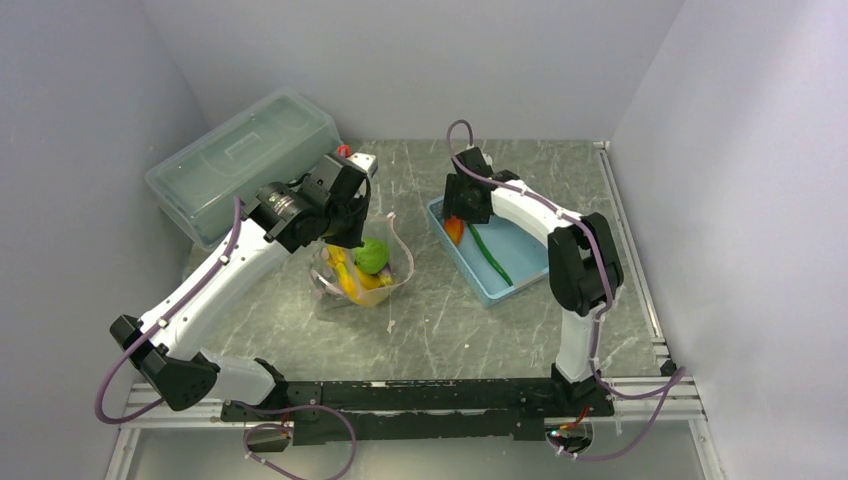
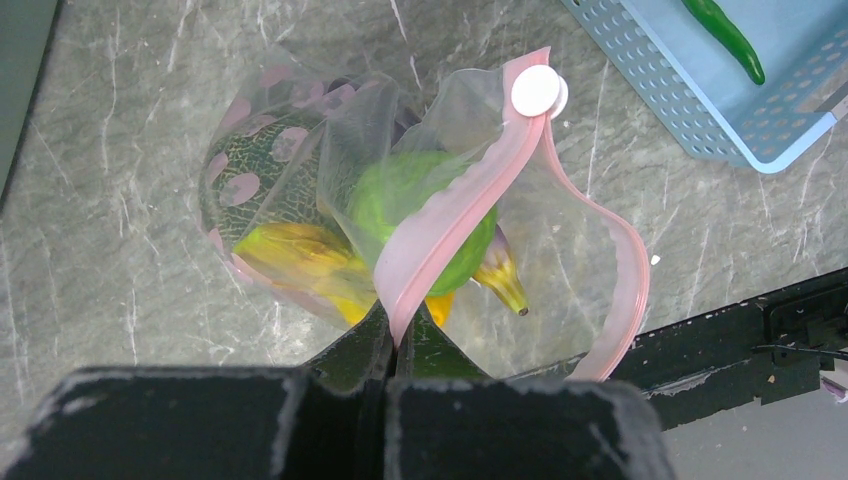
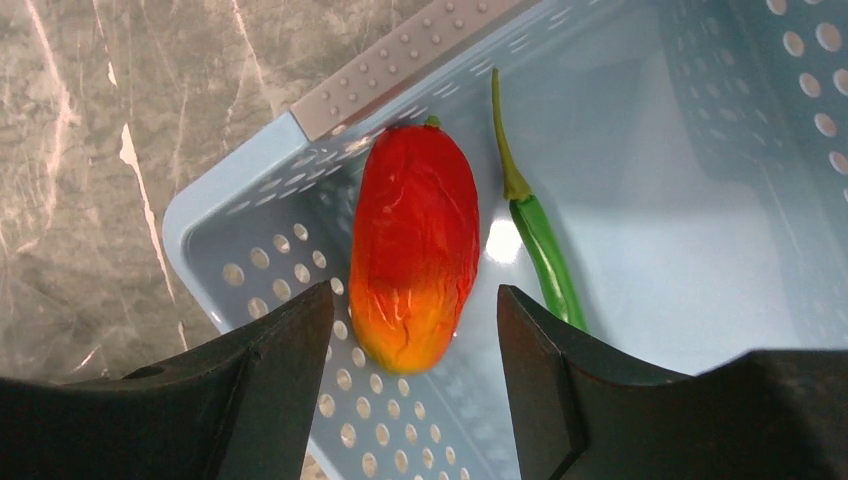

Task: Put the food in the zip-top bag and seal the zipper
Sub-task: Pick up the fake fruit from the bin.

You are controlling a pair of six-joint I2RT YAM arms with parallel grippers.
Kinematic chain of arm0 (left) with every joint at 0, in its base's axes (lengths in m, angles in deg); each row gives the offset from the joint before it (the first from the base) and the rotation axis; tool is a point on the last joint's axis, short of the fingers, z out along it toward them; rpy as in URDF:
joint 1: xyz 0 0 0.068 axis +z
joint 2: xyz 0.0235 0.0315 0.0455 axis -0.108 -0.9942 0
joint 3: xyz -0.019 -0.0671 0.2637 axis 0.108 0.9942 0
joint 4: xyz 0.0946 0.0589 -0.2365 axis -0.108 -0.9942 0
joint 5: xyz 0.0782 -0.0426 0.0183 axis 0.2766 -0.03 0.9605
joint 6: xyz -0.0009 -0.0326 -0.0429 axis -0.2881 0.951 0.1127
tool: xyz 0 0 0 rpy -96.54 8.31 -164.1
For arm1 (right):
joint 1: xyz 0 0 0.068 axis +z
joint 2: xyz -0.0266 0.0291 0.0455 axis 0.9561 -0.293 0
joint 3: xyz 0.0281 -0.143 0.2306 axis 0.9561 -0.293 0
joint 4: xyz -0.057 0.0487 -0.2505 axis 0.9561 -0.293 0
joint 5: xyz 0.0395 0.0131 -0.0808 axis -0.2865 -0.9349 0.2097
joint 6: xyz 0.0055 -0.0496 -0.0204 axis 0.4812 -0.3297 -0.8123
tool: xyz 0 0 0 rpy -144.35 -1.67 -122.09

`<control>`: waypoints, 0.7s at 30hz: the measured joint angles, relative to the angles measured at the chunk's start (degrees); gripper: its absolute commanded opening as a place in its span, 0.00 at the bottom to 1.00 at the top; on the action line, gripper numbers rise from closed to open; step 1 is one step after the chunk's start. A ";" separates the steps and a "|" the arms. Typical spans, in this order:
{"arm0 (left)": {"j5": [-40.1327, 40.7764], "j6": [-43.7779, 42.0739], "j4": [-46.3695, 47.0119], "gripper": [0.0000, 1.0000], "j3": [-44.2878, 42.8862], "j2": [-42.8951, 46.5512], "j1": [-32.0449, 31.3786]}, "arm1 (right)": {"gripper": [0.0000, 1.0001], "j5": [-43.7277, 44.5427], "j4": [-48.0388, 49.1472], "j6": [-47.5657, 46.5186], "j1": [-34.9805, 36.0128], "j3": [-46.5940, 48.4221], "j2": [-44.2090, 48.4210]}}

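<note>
The clear zip-top bag (image 1: 345, 275) with pink dots lies open on the table, holding yellow bananas (image 2: 300, 255), a dull-green lump (image 2: 255, 165) and a bright-green ball (image 2: 400, 200). My left gripper (image 2: 405, 335) is shut on the pink zipper strip (image 2: 450, 220), lifting the bag's mouth edge; a white slider (image 2: 537, 90) sits on the strip. My right gripper (image 3: 415, 320) is open over the light-blue basket (image 1: 470, 265), its fingers on either side of a red-orange pepper (image 3: 415, 250). A thin green chili (image 3: 540, 240) lies beside it.
A large translucent lidded box (image 1: 240, 160) stands at the back left, behind the left arm. The basket (image 2: 700, 100) sits right of the bag. Grey walls close in the table on three sides; a black rail (image 1: 420, 395) runs along the near edge.
</note>
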 measured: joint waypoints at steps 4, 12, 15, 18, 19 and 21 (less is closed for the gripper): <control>0.00 -0.11 -0.02 0.00 0.00 0.00 0.07 | 0.65 -0.46 0.02 0.02 -0.20 1.38 -2.12; 0.02 -0.13 -0.04 0.00 0.00 -0.02 0.09 | 0.59 -1.84 0.13 0.20 -0.57 2.29 -5.77; 0.02 -0.11 -0.07 0.00 0.00 -0.02 0.13 | 0.53 -2.08 0.20 0.37 -0.57 2.47 -6.67; 0.02 -0.11 -0.04 0.00 0.00 -0.02 0.13 | 0.44 -2.25 0.24 0.44 -0.61 2.64 -6.71; 0.02 -0.11 -0.04 0.00 0.00 -0.02 0.13 | 0.40 -2.27 0.26 0.39 -0.61 2.64 -6.71; 0.02 -0.11 -0.04 0.00 0.00 -0.02 0.13 | 0.33 -2.25 0.28 0.42 -0.61 2.64 -6.71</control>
